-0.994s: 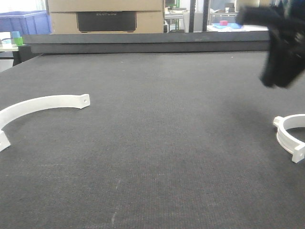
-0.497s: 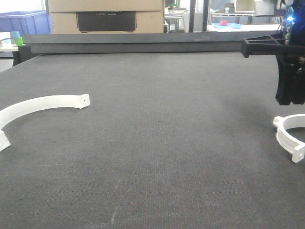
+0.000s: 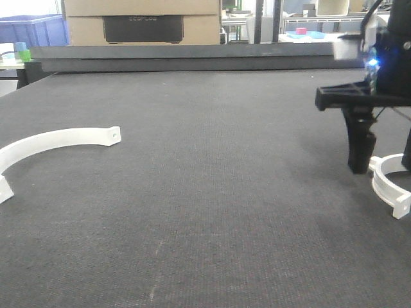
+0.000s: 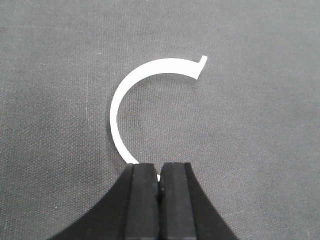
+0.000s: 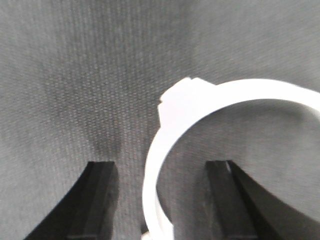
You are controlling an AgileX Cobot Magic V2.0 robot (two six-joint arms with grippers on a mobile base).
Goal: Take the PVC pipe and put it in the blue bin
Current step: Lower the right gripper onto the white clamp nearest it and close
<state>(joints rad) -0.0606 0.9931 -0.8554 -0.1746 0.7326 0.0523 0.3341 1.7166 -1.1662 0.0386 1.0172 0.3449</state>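
Observation:
Two white curved PVC pipe pieces lie on the dark mat. One PVC piece [image 3: 387, 183] is at the right edge, and my right gripper [image 3: 383, 160] stands open over it. In the right wrist view, that gripper [image 5: 161, 167] has the piece's wall [image 5: 152, 190] running between its spread fingers, touching neither. The other PVC piece [image 3: 58, 139] lies at the left. In the left wrist view, my left gripper [image 4: 159, 172] hangs shut over one end of this arc [image 4: 131, 82]. A blue bin [image 3: 32, 29] shows far back on the left.
A raised dark rail [image 3: 192, 58] borders the back of the mat [image 3: 212, 192]. Behind it stand a cardboard box [image 3: 144, 22] and shelving. A small side table with coloured items [image 3: 16, 54] sits at the far left.
My right arm has come down from the upper right corner toward the mat, and its open fingers now straddle the right PVC piece. Both pieces lie where they were.

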